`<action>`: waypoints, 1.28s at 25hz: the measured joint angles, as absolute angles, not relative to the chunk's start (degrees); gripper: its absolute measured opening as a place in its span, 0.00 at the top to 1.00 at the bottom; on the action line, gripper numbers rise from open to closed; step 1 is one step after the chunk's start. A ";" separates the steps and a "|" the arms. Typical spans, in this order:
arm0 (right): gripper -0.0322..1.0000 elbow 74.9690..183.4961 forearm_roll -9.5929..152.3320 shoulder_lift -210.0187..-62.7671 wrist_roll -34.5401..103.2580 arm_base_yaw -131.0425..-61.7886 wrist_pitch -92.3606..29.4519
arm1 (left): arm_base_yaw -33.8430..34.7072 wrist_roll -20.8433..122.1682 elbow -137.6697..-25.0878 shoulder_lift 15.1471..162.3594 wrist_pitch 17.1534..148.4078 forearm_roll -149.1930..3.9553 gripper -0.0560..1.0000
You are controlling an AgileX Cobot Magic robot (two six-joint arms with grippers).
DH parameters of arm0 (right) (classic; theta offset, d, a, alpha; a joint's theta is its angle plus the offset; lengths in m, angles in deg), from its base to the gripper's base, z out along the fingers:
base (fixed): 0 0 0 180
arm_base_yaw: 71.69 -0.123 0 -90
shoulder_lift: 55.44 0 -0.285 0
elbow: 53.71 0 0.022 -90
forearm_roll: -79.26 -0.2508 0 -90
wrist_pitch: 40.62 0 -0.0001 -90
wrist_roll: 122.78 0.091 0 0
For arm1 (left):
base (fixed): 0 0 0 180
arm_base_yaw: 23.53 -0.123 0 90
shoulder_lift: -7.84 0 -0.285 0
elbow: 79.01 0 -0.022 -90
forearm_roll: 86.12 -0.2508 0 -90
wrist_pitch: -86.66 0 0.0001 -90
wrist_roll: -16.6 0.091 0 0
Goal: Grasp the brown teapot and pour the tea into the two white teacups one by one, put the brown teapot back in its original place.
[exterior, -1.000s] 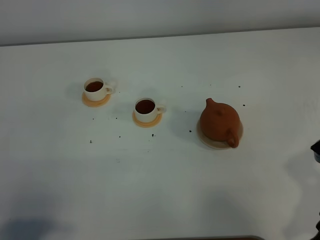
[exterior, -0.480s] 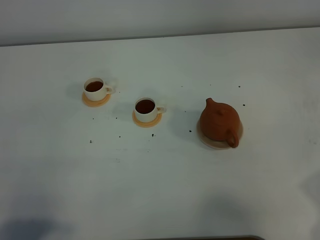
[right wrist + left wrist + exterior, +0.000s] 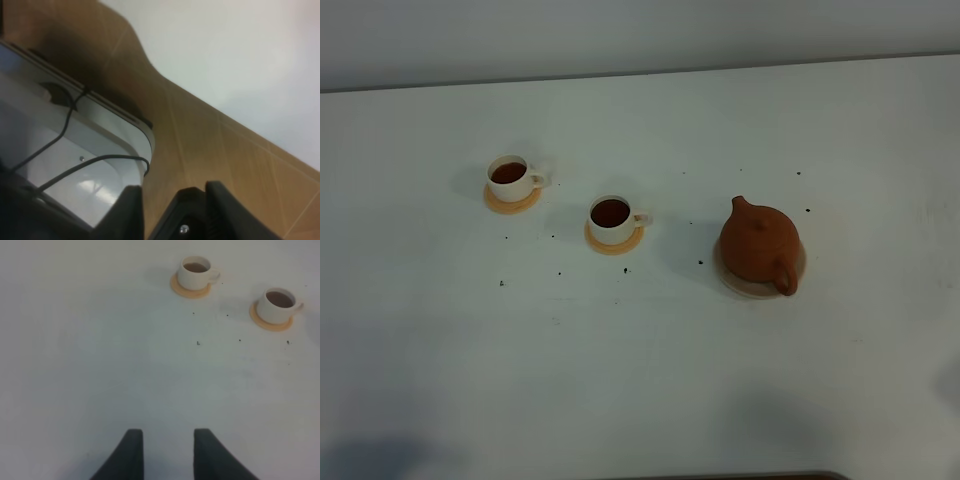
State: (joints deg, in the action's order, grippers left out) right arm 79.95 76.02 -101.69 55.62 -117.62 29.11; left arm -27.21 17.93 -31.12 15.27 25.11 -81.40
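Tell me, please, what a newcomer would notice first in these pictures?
Probably the squat terracotta-brown clay teapot, sitting on a round beige saucer at the right of the white table. Next, two small cream-white teacups, each on an orange coaster and holding dark tea, stand to its left.

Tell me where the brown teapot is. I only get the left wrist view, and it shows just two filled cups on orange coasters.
Observer: The brown teapot sits on the beige saucer, toward the right of the high view.
Operator: Is anything holding it?
Observer: No. Neither arm shows in the high view, and nothing touches the pot.
Operator: Where is the right pincer, then?
Observer: The right pincer faces a brown surface with no tea things in its view. Its jaws are apart and empty.
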 joint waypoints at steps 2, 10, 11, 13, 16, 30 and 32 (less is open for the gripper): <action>0.69 79.95 76.40 -100.91 55.62 -117.62 29.11 | -27.21 17.93 -31.12 15.27 25.11 -81.40 0.71; 0.69 77.33 78.71 -99.37 56.11 -117.62 21.16 | -27.21 17.93 -31.12 15.27 25.11 -81.40 0.71; 0.69 77.19 78.71 -99.37 56.11 -117.62 21.03 | -27.21 17.93 -31.12 15.27 25.11 -81.40 0.71; 0.69 77.20 78.73 -99.37 56.11 -117.62 20.79 | -27.21 17.93 -31.12 15.27 25.11 -81.40 0.71; 0.69 77.20 78.73 -99.37 56.11 -117.62 20.75 | -27.21 17.93 -31.12 15.27 25.11 -81.40 0.71; 0.69 77.20 78.73 -99.37 56.52 -114.06 20.59 | -27.21 17.93 -31.12 15.27 25.11 -81.40 0.71; 0.69 77.20 78.73 -99.37 56.52 -110.62 20.59 | -27.21 17.93 -31.12 15.27 25.11 -81.40 0.71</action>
